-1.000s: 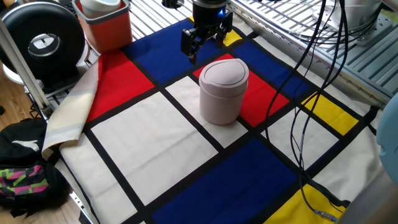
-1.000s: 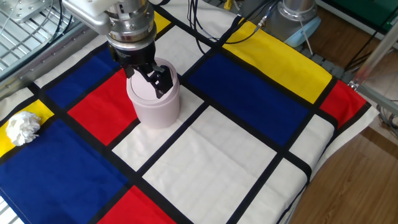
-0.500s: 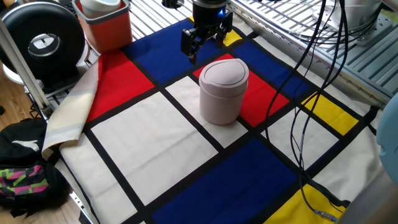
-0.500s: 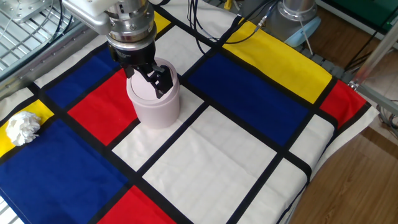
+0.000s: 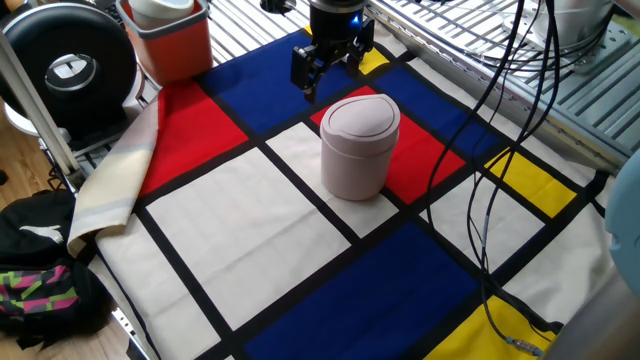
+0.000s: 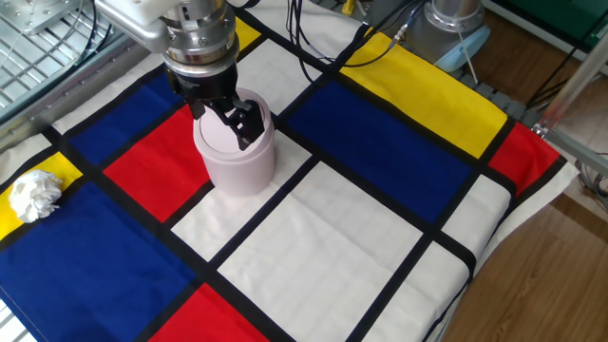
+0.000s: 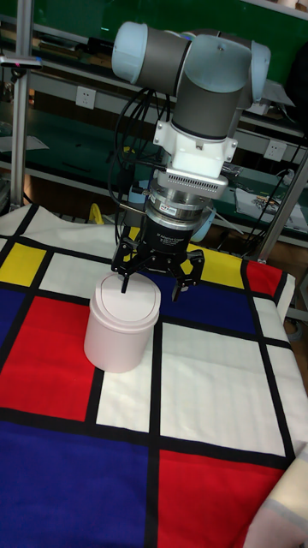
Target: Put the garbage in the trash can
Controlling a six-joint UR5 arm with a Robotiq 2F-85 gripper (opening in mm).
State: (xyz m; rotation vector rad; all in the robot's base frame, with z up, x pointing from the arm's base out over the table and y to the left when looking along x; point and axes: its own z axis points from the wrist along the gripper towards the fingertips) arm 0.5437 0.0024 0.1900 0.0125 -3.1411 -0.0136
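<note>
The other fixed view was checked: the gripper [image 6: 226,116] was spread wide, empty. The tissue [image 6: 35,195] was judged light, soft, best pinched mid-wad.

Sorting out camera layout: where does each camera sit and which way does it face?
One fixed view: high beside the table, looking down at the trash can, gripper beyond it; wrist and gripper show.
The other fixed view: high at another side, looking down; gripper overlaps the can's lid, garbage at left; wrist shows.
Tall fixed view: lower, facing the arm head-on; its joints, wrist and open gripper show.
Shared: all see can and gripper.
</note>
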